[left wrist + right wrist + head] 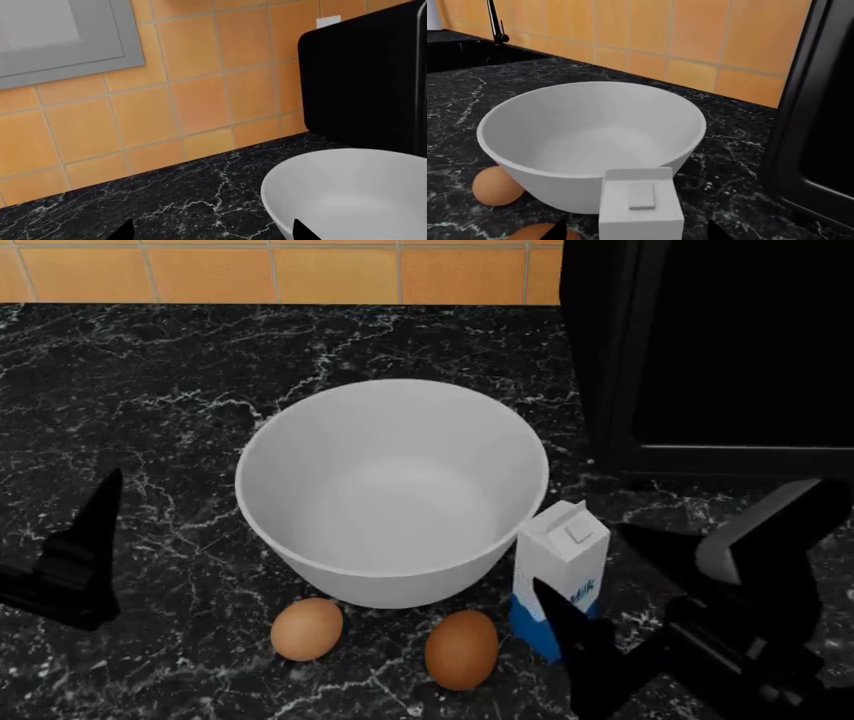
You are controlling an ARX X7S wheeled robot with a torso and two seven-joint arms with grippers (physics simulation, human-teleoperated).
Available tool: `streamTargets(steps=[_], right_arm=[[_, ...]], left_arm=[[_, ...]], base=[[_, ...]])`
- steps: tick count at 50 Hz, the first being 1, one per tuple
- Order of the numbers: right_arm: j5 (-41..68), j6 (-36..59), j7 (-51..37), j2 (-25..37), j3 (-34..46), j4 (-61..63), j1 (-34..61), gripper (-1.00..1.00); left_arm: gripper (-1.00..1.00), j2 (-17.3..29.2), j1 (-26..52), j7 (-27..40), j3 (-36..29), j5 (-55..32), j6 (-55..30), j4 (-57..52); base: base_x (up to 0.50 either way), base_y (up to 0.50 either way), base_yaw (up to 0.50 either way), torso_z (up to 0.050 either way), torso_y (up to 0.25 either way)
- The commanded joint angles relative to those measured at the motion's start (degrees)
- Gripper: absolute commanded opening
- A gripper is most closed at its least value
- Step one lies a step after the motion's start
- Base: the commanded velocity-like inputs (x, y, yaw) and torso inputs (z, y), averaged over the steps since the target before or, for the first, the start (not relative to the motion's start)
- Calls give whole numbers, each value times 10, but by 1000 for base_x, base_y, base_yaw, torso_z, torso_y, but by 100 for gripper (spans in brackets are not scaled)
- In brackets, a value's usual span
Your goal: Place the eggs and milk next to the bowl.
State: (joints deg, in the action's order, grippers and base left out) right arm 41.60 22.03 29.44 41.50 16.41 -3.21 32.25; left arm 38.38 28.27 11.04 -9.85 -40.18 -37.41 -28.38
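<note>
The large white bowl (394,490) stands on the black marble counter (160,390). In front of it lie two eggs, a pale tan one (306,629) and a darker brown one (462,649). The milk (561,575) stands upright, touching or nearly touching the bowl's right side. My right gripper (617,592) is open just right of the carton. In the right wrist view the milk (640,210) sits between its spread fingertips with gaps on both sides, the bowl (590,135) behind it and the tan egg (494,186) beside. My left gripper (74,562) hangs open and empty left of the bowl (347,190).
A tall black appliance (721,350) stands right behind the bowl and milk. An orange tiled wall (267,270) runs along the counter's back. A dark sink with a faucet (494,22) lies far left. A grey frame (60,40) is mounted on the wall.
</note>
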Motion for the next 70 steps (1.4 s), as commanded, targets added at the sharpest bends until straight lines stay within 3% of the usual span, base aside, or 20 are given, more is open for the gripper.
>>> streamTargets(steps=[1,22,46,57,63,70], right_arm=[[17,14,-17,19,-14,39,-11,100],[66,33,-73,71,-74,125,-52,100],[157,50,-203,143,-227,271,-125,100],[188,80,-350,176,-358,350,-174,100],[221,117,-429,193,-450,390,-201,100],[241,149,-459,188,-544,412,-238,100]], left_arm=[[100,6,-7,3,9,-7,1,-9],[100,18,-10,11,31,-27,-3,-29],[100,49,-42,37,108,-68,3,-78],[100,58,-78,43,159,-73,30,-93],[100,65,-66,85,179,-109,4,-138],[100,71,-106,69,222,-99,34,-133]], base=[[0,0,0,0,0],[0,0,0,0,0],[0,0,0,0,0],[0,0,0,0,0],[0,0,0,0,0],[0,0,0,0,0]])
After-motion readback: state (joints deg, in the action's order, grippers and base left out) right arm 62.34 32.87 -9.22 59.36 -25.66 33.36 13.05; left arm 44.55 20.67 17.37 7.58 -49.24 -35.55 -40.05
